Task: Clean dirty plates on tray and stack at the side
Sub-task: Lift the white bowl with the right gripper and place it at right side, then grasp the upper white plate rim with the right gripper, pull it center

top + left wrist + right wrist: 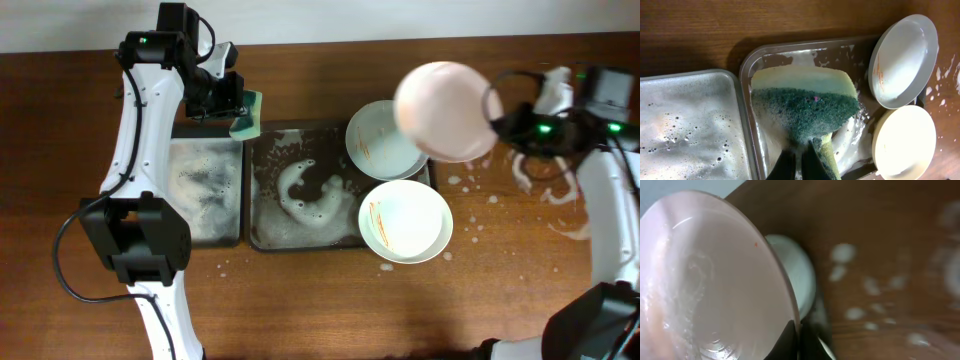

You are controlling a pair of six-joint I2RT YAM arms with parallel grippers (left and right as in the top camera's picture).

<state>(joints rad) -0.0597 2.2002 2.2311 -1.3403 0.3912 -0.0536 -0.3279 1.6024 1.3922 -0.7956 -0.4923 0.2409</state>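
Observation:
My right gripper [497,108] is shut on the rim of a pink plate [445,110] and holds it in the air above the tray's right end; its wet inside fills the left half of the right wrist view [710,280], jaws [799,342] clamped on the rim. My left gripper [236,105] is shut on a green and yellow sponge [246,115] over the tray's back left corner; the sponge [805,102] hangs from the jaws [799,162]. Two white plates with orange streaks lie at the tray's right end: one at the back [383,140], one in front [405,220].
The dark tray [262,240] holds soapy foam [310,195]. A second tray of soapy water [200,190] sits to its left. Foam splashes [470,182] dot the wooden table at the right, under the right arm.

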